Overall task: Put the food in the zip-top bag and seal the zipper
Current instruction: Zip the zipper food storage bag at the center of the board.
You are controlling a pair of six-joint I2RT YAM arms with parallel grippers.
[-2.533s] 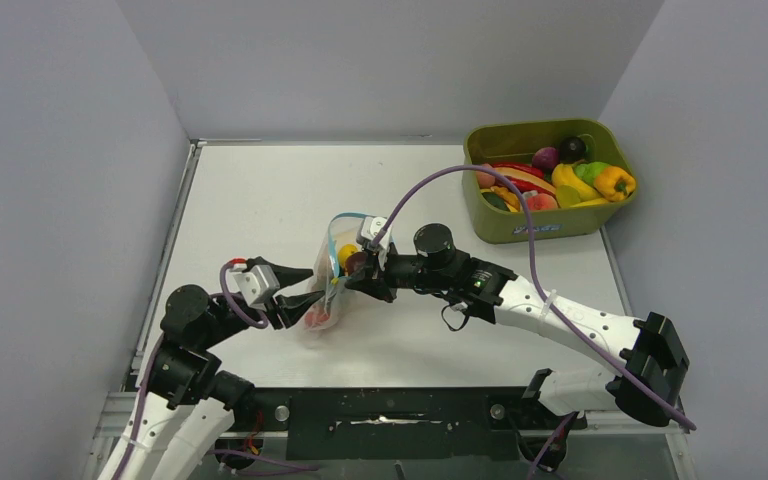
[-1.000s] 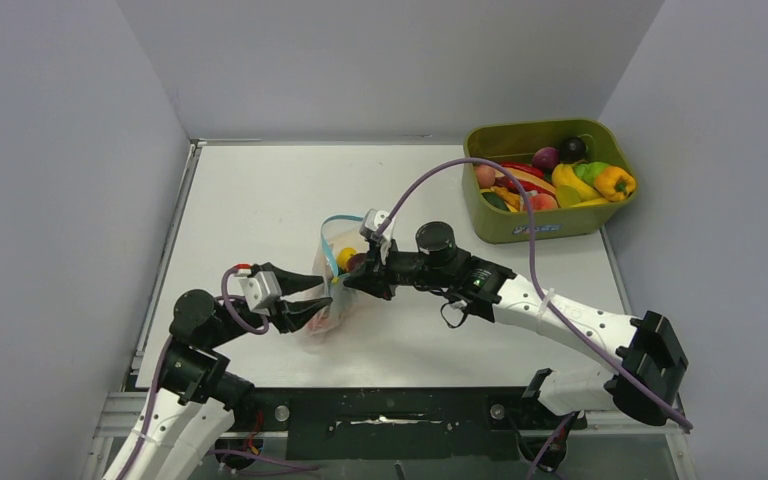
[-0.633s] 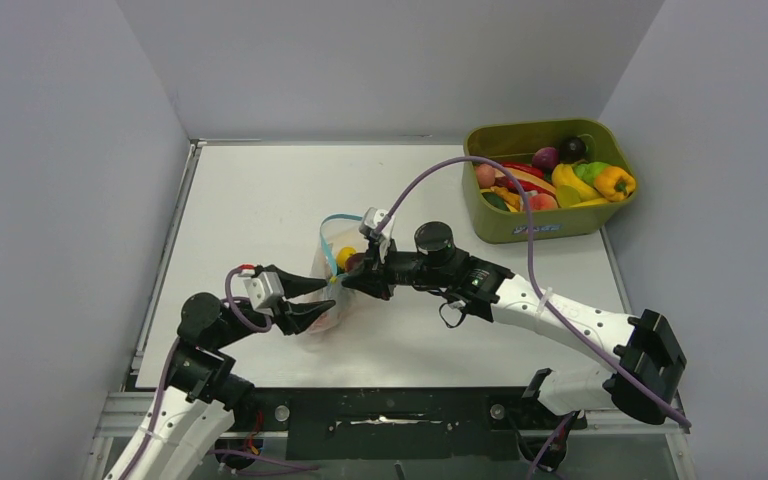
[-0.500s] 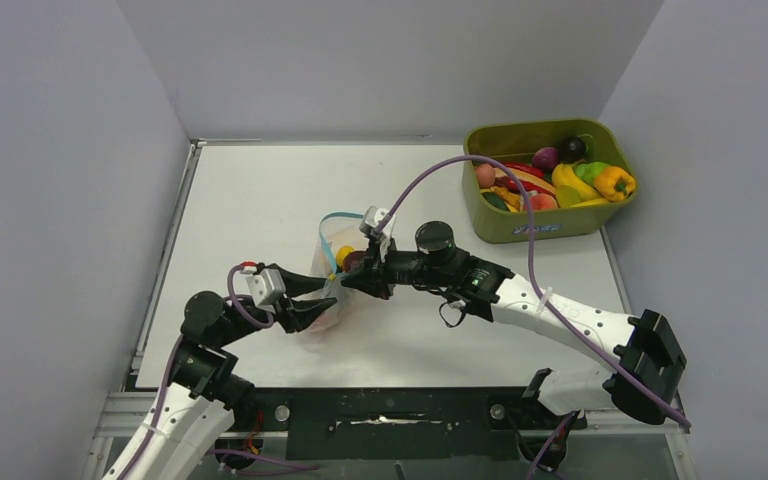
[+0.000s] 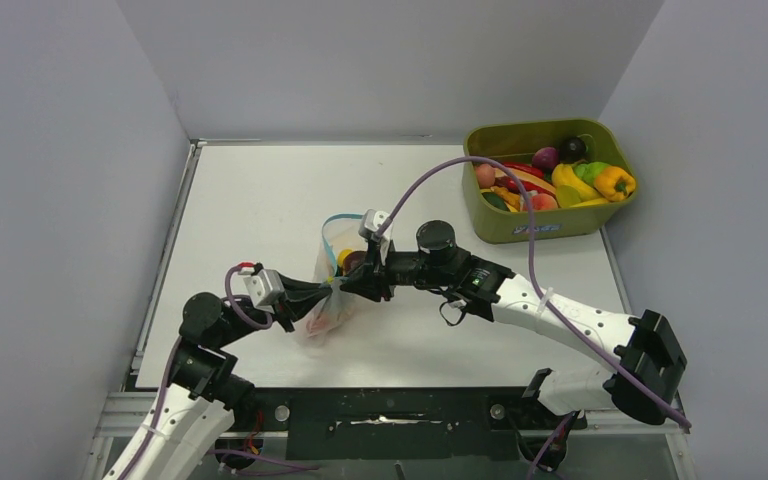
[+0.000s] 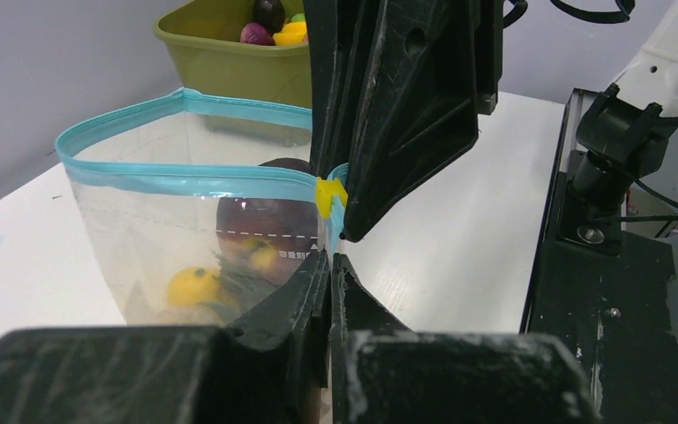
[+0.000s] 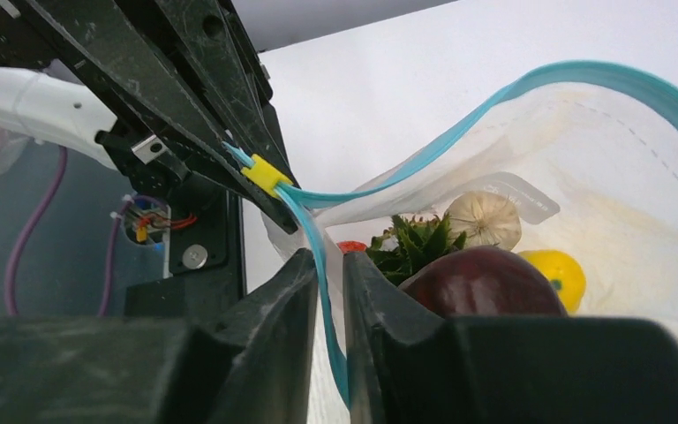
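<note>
White table [image 5: 260, 190]; olive-green plastic tub [image 5: 520, 228] at 2 o'clock. Clear floppy zip-top bag [image 5: 328, 250] near centre, toy food [image 7: 481, 281] inside, mouth agape — left gripper [image 6: 329, 265] clamped on teal zipper strip [image 6: 185, 179]; right gripper [image 7: 328, 265] jaws barely apart around it — grip unclear.
</note>
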